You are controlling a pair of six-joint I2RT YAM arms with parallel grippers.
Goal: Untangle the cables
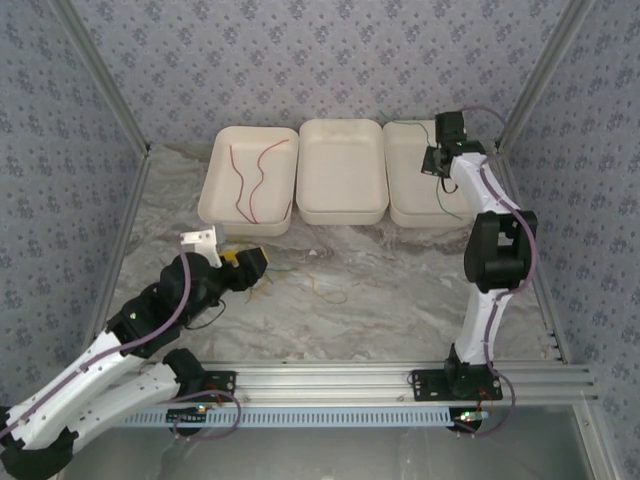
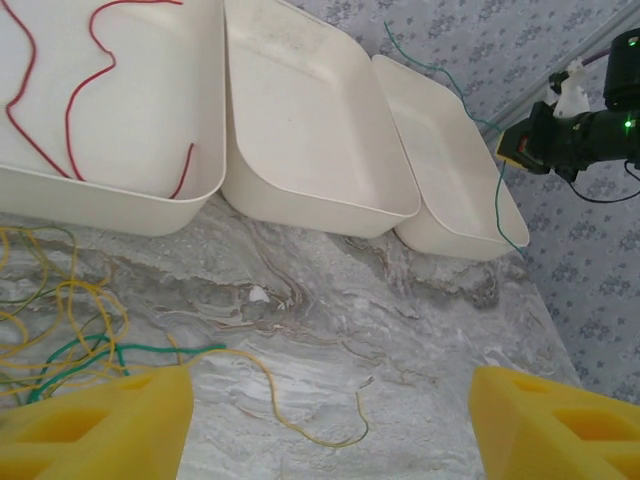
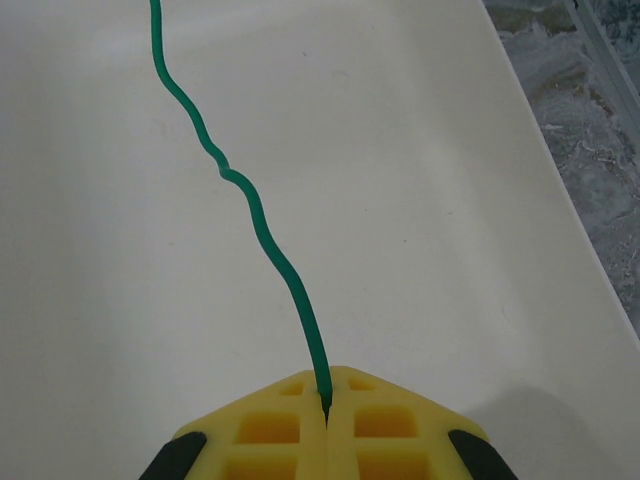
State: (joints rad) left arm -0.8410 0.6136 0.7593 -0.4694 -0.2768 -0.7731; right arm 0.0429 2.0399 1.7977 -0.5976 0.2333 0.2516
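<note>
Two red cables (image 2: 68, 120) sit sorted; right end effector (image 3: 325, 400) pinches a green cable (image 3: 262, 225); left end effector (image 2: 330, 410) gapes over remaining tangle (image 2: 70, 330).

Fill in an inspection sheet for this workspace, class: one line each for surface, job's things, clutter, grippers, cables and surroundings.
Surface: marbled table, with three white trays in a row at the back.
Job's things: red cables in the left tray; yellow and green tangle on the table; one green cable over the right tray.
Clutter: nothing seen.
Grippers: left gripper open, above the table near the tangle; right gripper shut on the green cable.
Cables: arm wiring runs along both arms.
Surroundings: patterned walls; metal rail at the near edge.
</note>
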